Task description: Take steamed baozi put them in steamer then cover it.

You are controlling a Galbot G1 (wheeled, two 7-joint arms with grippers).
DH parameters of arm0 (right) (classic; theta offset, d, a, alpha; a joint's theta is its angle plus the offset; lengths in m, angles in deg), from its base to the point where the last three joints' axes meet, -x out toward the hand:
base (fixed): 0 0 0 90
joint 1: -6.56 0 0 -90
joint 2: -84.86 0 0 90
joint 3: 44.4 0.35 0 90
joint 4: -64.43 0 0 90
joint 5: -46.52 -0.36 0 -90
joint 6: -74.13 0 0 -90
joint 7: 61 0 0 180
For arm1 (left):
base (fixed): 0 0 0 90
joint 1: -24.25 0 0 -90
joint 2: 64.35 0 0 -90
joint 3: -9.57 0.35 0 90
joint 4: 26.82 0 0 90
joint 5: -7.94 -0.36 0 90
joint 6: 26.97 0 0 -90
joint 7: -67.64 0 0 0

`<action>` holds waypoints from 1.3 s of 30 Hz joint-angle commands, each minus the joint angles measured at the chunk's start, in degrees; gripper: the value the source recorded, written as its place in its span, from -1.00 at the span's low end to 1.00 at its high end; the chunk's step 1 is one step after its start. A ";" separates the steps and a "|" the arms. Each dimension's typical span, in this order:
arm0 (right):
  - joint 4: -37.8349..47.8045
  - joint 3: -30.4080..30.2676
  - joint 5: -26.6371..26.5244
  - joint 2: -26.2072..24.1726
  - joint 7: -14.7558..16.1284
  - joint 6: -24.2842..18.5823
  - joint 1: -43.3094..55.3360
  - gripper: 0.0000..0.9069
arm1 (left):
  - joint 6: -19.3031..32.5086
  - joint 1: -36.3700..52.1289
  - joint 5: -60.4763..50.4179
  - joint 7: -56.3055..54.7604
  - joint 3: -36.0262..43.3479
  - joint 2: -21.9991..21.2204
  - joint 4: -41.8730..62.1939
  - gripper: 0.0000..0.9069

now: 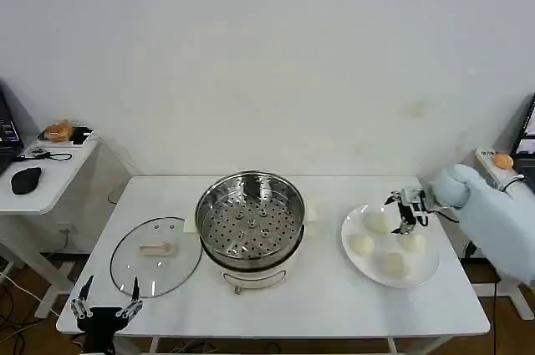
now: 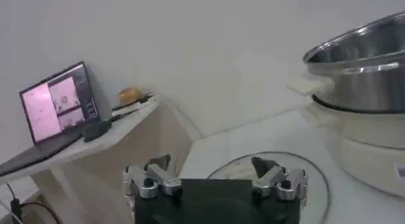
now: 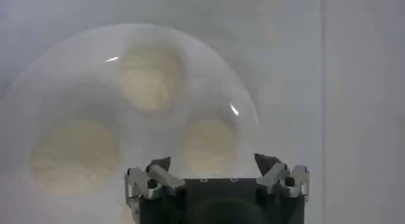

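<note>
White plate (image 1: 422,276) on the worktop (image 1: 326,296) held four baozi (image 1: 362,245), one half hidden behind the open right tool (image 1: 407,212) hovering above. Left tool (image 1: 106,303), open, waited near the cover (image 1: 155,256), beside the steamer (image 1: 250,223).

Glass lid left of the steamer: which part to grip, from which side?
Grip the cream bar handle at the centre of the cover, coming straight down from above. The cover lies flat on the table, handle up; its rim offers no purchase. The open left gripper is nearest.

Even bright light, soft shadows (right wrist view hazy, defocused).
</note>
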 commanded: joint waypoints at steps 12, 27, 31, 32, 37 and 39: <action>8.92 -2.53 4.31 6.33 -0.87 -0.74 2.30 1.00 | 0.03 0.39 0.30 -0.03 -0.36 0.53 0.93 1.00; 11.72 -3.21 6.40 8.65 -0.62 -0.82 2.30 0.47 | 0.02 0.72 0.55 -0.07 -0.62 0.51 1.17 1.00; 12.03 -2.99 6.39 8.92 -0.69 -0.83 2.29 0.40 | 0.16 0.88 0.58 -0.17 -0.58 0.52 1.43 1.00; 12.11 -2.96 6.44 8.98 -0.73 -0.86 2.28 0.40 | 0.20 0.88 0.55 -0.18 -0.62 0.53 1.56 1.00; 12.09 -2.94 6.34 9.02 -0.85 -1.07 2.35 0.33 | 0.23 0.56 0.81 -0.12 -0.72 0.61 1.27 1.00; 11.91 -2.96 6.22 8.95 -0.79 -1.19 2.43 0.31 | 0.21 0.47 0.81 -0.09 -0.65 0.59 1.15 1.00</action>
